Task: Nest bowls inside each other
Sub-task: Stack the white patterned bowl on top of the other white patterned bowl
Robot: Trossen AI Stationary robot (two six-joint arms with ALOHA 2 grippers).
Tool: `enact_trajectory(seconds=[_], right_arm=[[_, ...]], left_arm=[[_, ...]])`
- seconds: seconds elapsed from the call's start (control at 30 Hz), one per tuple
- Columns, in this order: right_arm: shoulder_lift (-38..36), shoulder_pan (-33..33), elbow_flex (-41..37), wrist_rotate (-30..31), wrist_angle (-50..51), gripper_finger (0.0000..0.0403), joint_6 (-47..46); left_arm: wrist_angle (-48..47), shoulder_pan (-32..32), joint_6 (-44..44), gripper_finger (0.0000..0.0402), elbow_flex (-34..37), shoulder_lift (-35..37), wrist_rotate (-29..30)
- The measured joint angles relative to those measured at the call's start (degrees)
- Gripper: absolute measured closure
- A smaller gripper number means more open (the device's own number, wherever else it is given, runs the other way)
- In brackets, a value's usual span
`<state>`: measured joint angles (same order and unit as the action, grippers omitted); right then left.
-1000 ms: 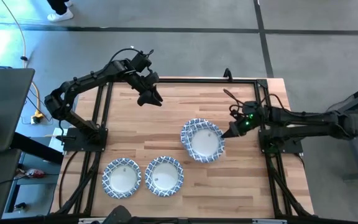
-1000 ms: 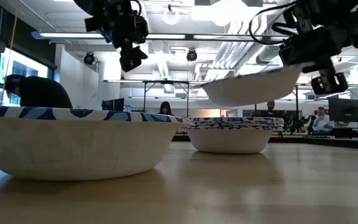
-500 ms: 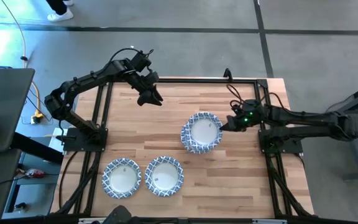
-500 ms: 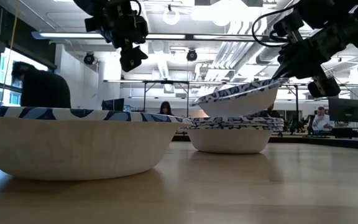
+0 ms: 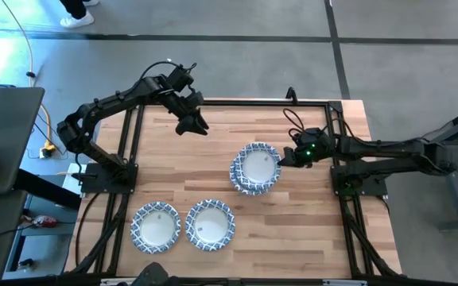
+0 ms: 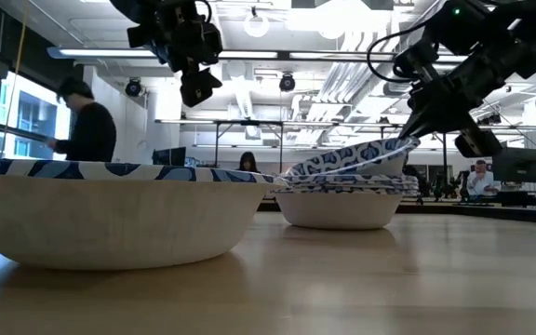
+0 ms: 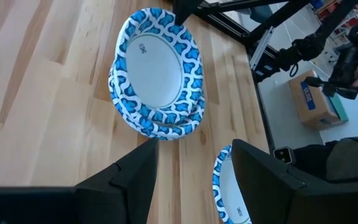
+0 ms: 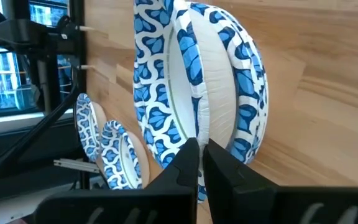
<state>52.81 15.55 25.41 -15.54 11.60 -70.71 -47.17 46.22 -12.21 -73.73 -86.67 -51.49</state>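
Observation:
A stack of blue-and-white rimmed bowls [image 5: 254,169] stands on the table right of centre, also seen in the low view [image 6: 341,200] and the left wrist view [image 7: 157,81]. My right gripper [image 5: 281,161] is at the stack's right side, shut on the top bowl [image 6: 347,158], which lies tilted on the stack. Two single bowls [image 5: 156,225] [image 5: 210,224] rest on their bases near the table's near edge. My left gripper [image 5: 191,125] hangs open, high over the far left of the table. My right gripper pinches the top bowl's patterned rim [image 8: 194,134] on its right side between the two fingers, coming from the table's right and slanting down. The bowl is tilted: its right side is raised in the hold and its left side [image 6: 296,174] rests in the stack.
Black frame rails [image 5: 126,135] run along the table's left and right sides. Bare wood lies between the stack and the two near bowls. In the low view a near bowl [image 6: 110,214] fills the foreground, and people stand in the room behind.
My right gripper has come down and a little toward the table's left, carrying the top bowl from clear above the stack onto it. The bowl has tipped, its left edge now down in the stack. The left arm has kept still.

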Motion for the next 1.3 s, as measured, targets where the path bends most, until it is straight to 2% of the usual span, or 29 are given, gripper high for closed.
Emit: enact_trajectory(seconds=[0.67, 1.03, 1.3], right_arm=[[5.47, -0.01, 0.00, -1.63, -6.42, 0.0400, -2.58], [5.45, -0.02, 0.00, -1.34, -6.36, 0.0305, -2.80], [5.44, -0.02, 0.00, -0.24, -6.36, 0.0282, -2.53]], left_arm=[[0.58, 0.00, -0.42, 0.0209, 0.00, 0.00, -0.01], [0.53, 0.00, 0.04, 0.0209, 0.00, 0.00, -0.43], [0.53, 0.00, 0.15, 0.0209, 0.00, 0.00, -0.43]])
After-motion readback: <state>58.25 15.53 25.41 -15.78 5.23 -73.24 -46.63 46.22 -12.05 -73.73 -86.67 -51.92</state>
